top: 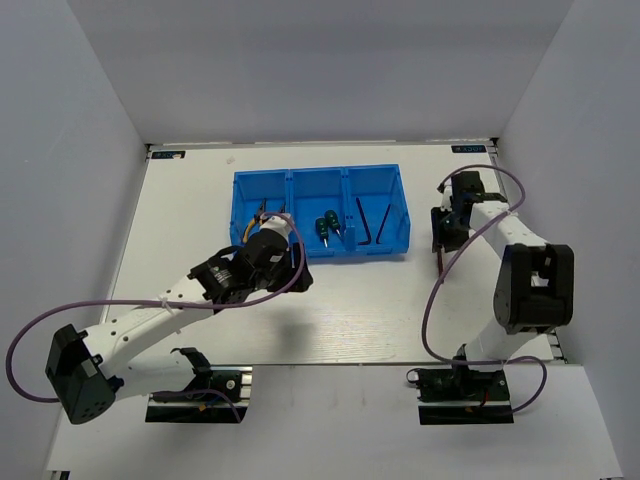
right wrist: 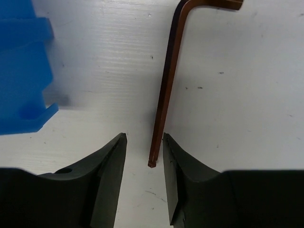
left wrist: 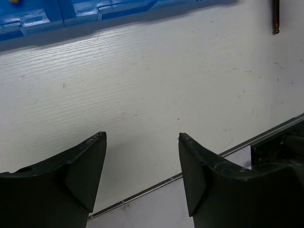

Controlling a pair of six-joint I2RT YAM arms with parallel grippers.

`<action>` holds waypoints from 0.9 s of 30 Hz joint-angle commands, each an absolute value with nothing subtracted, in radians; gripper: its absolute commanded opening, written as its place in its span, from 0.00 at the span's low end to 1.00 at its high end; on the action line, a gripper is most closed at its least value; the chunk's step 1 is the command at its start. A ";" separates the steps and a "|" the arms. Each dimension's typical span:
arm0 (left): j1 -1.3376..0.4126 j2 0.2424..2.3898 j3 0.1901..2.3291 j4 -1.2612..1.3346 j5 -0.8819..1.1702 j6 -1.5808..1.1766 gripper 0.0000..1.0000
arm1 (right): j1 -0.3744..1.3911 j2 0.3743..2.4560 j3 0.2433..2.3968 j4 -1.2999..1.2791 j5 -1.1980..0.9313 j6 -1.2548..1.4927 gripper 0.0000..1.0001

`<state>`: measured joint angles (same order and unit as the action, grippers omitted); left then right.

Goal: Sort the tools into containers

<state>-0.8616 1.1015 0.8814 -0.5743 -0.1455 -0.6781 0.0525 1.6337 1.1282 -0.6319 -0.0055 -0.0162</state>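
The blue three-compartment tray (top: 320, 185) stands at the table's far middle. Yellow-handled pliers (top: 262, 213) lie in its left compartment, partly hidden by my left arm. Two green-handled screwdrivers (top: 325, 228) lie in the middle compartment, and two dark hex keys (top: 363, 222) in the right one. Another L-shaped hex key (right wrist: 166, 90) lies on the table right of the tray (right wrist: 23, 71). My right gripper (right wrist: 145, 137) is open, low, with the key's long end between its fingers. My left gripper (left wrist: 141, 136) is open and empty over bare table in front of the tray (left wrist: 71, 12).
Purple cables loop from both arms over the table (top: 430, 300). The table's near edge with a metal strip (left wrist: 199, 164) shows in the left wrist view. White walls close in the table on three sides. The loose hex key's end (left wrist: 275, 16) shows at the left wrist view's top right.
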 commanded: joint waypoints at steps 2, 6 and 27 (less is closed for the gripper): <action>-0.865 1.058 0.891 -0.581 -0.143 -0.692 0.72 | 0.048 1.707 1.144 -0.598 -0.015 -0.083 0.43; -0.865 1.058 0.891 -0.581 -0.152 -0.692 0.72 | 0.049 1.764 1.146 -0.578 -0.006 -0.106 0.43; -0.865 1.121 0.950 -0.611 -0.161 -0.683 0.72 | 0.043 1.905 1.138 -0.568 -0.021 -0.123 0.00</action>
<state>-0.8616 1.1259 0.9043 -0.6022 -0.1474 -0.6926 0.0456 1.8290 1.1618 -0.5674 0.0116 -0.1177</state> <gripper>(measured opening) 0.722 0.046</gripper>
